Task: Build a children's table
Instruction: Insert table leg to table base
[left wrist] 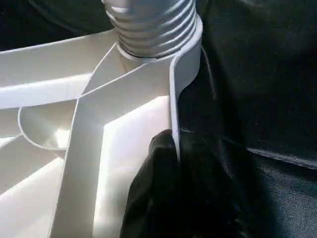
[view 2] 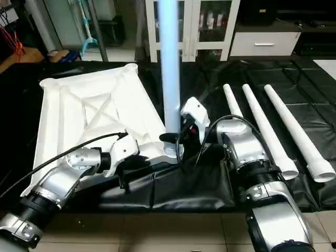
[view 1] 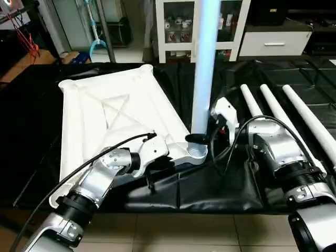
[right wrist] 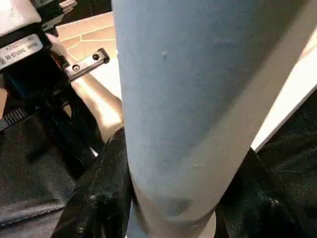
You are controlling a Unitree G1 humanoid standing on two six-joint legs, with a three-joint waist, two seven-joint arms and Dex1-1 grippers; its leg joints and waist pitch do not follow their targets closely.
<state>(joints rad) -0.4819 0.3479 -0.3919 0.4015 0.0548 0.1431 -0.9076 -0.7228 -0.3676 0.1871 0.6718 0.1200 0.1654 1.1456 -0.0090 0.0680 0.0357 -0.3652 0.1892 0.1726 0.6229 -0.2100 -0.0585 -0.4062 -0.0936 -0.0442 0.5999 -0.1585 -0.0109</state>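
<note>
Right claw (view 1: pixel 198 139) clasps the first leg (view 1: pixel 205 63) upright in a corner socket, left claw (left wrist: pixel 163 163) pinching the tabletop (view 1: pixel 100 113) rim; three legs (view 1: pixel 294 118) wait on the worktop (view 1: pixel 37 126).

The white rectangular tabletop (view 1: pixel 110 113) lies upside down on black sheeting, ribbed underside up, diagonal braces crossing its middle. One long white leg (view 1: pixel 205 68) stands upright in the near corner socket (view 1: pixel 197 152), threaded end partly showing above the collar. Three more tapered legs (view 2: pixel 268 131) lie side by side to the right, well apart from the top.
</note>
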